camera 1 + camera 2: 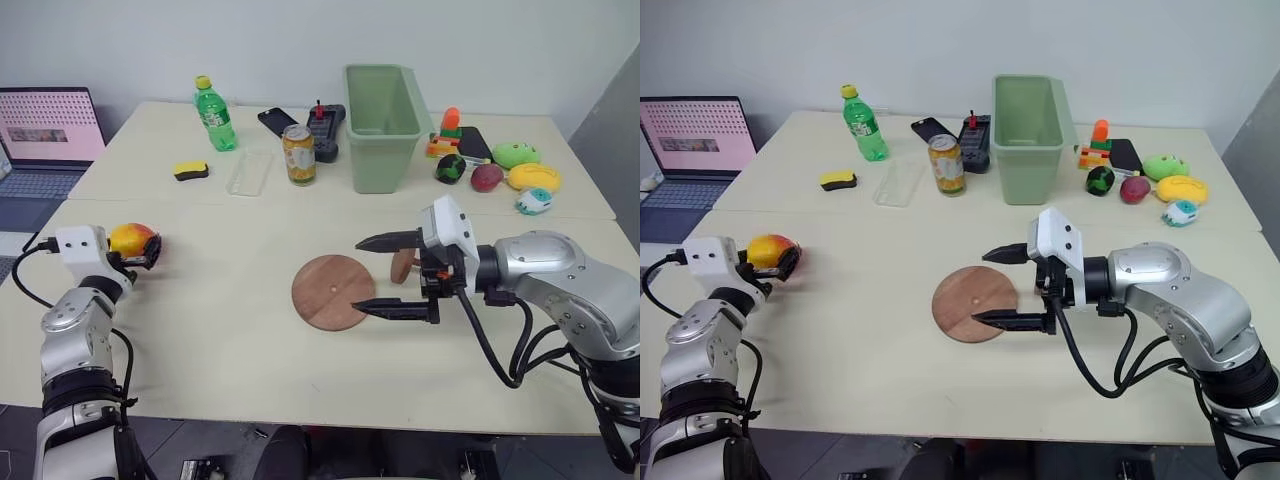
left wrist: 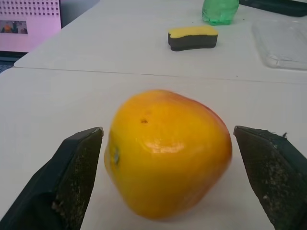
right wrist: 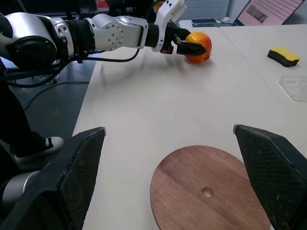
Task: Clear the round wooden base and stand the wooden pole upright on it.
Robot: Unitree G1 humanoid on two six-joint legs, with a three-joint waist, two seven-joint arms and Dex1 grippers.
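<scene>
The orange fruit [image 1: 133,240] sits near the desk's left edge between the left gripper's [image 2: 168,158] parted fingers, leaving the round wooden base [image 1: 333,291] bare mid-desk; right gripper [image 1: 388,275] hangs wide open, empty

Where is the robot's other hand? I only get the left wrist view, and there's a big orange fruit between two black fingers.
Observer: The right hand hangs open at the right edge of the round wooden base.
Operator: Is stuff on that base?
Observer: No, its top is bare, with a small hole in the centre.
Operator: What's beside it?
Observer: A brown wooden piece pokes out behind the right hand. It's mostly hidden, so I can't tell what it is.
</scene>
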